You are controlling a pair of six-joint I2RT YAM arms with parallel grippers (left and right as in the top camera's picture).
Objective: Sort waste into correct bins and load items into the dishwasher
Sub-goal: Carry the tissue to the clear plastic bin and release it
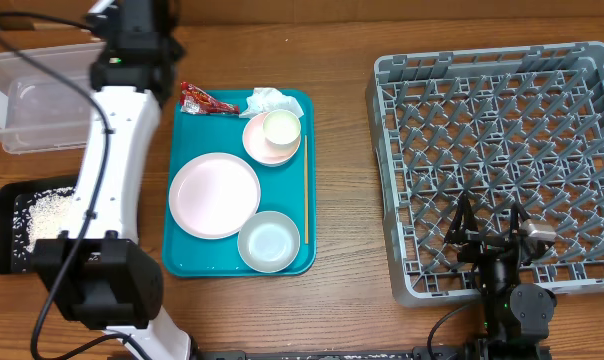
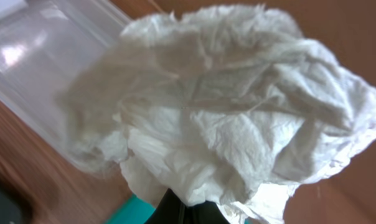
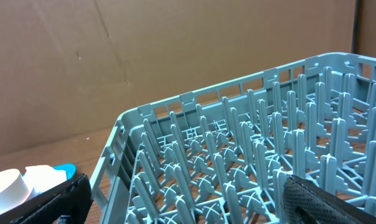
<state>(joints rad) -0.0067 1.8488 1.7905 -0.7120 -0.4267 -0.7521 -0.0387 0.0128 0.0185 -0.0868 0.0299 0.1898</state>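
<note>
My left gripper (image 2: 188, 213) is shut on a crumpled white napkin (image 2: 225, 118), held beside the clear tub (image 2: 45, 56). From overhead the left wrist (image 1: 132, 45) hides that napkin, next to the clear tub (image 1: 32, 100). A second white napkin (image 1: 268, 98) and a red-and-white wrapper (image 1: 204, 98) lie at the far end of the teal tray. The pink plate (image 1: 214, 195), the pink dish (image 1: 258, 143) with the white cup (image 1: 281, 127) on it, and the blue-white bowl (image 1: 268, 241) sit on that tray. My right gripper (image 1: 492, 228) is open and empty over the grey rack (image 1: 502, 80).
The black tray (image 1: 7, 225) at the left holds white rice-like crumbs (image 1: 52, 215). A wooden stick (image 1: 305, 190) lies along the teal tray's (image 1: 182, 255) right side. The rack's pegs (image 3: 238, 155) fill the right wrist view between my open fingers (image 3: 182, 208).
</note>
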